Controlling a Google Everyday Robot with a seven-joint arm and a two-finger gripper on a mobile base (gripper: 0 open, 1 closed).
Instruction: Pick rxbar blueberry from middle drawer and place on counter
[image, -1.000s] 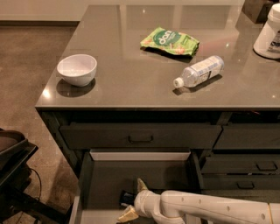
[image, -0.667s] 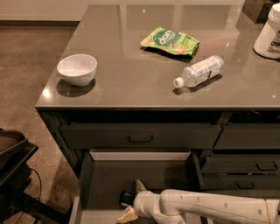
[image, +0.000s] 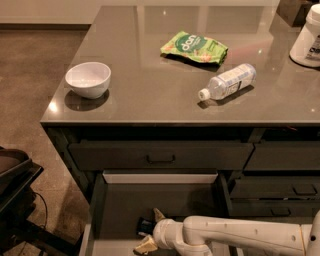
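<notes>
The middle drawer (image: 160, 178) is pulled out below the counter (image: 150, 95). The rxbar blueberry (image: 145, 226), a small dark bar, lies on the drawer floor near the front. My gripper (image: 152, 230) reaches in from the right on its white arm, low inside the drawer. Its two pale fingertips (image: 158, 214) stand apart, one on each side of the bar. The jaws are open around it. The arm hides part of the bar.
On the counter stand a white bowl (image: 88, 79) at the left, a green snack bag (image: 194, 48) at the back and a plastic bottle (image: 227, 81) lying on its side. A white container (image: 307, 37) is at the far right. The closed top drawer (image: 160, 156) is above.
</notes>
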